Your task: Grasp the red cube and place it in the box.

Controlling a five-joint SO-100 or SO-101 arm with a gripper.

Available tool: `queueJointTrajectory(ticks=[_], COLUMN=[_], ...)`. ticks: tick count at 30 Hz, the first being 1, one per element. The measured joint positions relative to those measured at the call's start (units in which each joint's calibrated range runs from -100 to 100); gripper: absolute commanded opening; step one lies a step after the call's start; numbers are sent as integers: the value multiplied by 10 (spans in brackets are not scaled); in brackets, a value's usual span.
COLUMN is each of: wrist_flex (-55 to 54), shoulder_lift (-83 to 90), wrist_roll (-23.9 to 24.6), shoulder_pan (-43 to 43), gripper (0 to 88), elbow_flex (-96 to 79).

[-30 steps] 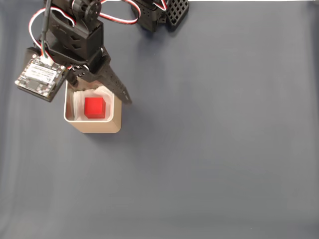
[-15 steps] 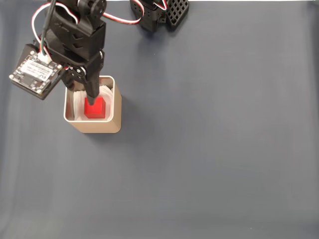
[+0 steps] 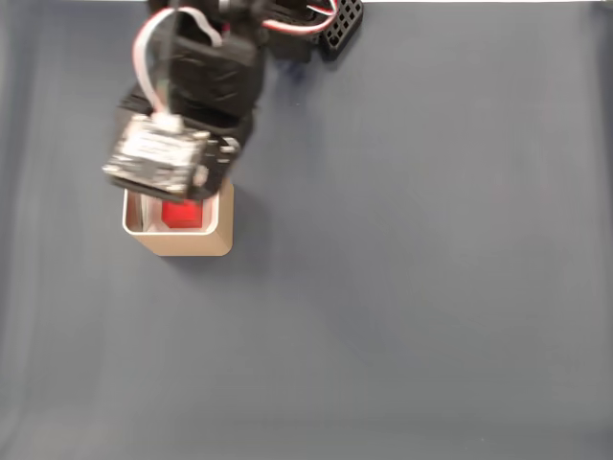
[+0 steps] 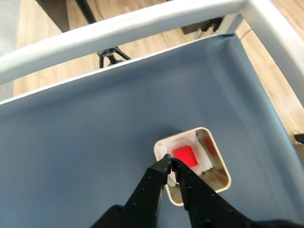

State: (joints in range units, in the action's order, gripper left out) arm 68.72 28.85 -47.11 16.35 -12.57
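Red cube (image 4: 185,155) lies inside the box (image 4: 222,167).
I see my hand (image 4: 168,161) above the box's near rim, fingers pressed together, holding nothing, over the blue surface (image 3: 412,268).

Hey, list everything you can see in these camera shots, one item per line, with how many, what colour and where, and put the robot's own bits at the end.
red cube: one, bright red, inside the box, resting on its white lining.
box: one, tan with a thin silvery rim and white lining, on the cloth at the left of the fixed view, partly under the arm.
table cloth: one, dark blue-grey, covering the work surface.
table frame: one, white, along the far edge and right side of the cloth in the wrist view.
wooden floor: light brown, beyond the frame.
circuit board: one, pale, mounted on the arm above the box.
arm: one, black with red and white wires, at top left of the fixed view.
gripper: one, black, fingertips together over the box's near rim, holding nothing.
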Motion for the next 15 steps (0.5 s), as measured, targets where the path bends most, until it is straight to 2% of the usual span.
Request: queueJointTrajectory(ticks=[7,15], wrist_flex=[-2,-37], shoulder_lift=[37,124], wrist_roll=[0,7], shoulder_pan=[-89,-132], gripper=[2,2], elbow_flex=[-7,-154])
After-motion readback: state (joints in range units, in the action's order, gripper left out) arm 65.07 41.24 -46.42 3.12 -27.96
